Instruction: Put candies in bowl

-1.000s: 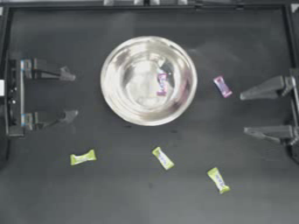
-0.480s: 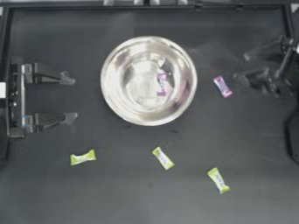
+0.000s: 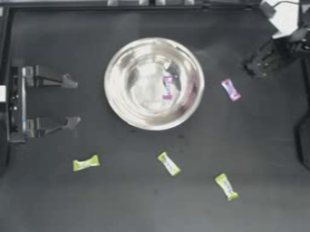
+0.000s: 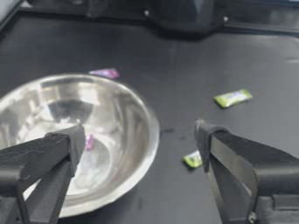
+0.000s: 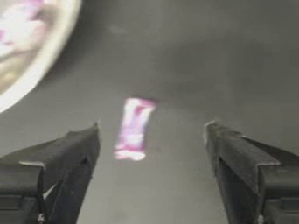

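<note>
Bowl (image 4: 125,144) holds 1 pink candy (image 4: 89,142); left pincer (image 4: 137,146) open.

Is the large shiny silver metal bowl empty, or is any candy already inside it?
Not empty. One small pink-purple wrapped candy lies inside the large shiny silver metal bowl; the left wrist view shows it too.

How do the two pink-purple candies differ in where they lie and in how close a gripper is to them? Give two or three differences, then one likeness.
The pink-purple candy in the bowl lies inside the bowl; the pink-purple candy on the table lies on the bare table, right of the bowl. The open right gripper points at the table one; no gripper is near the bowl one. Both are small, oblong and wrapped.
</note>
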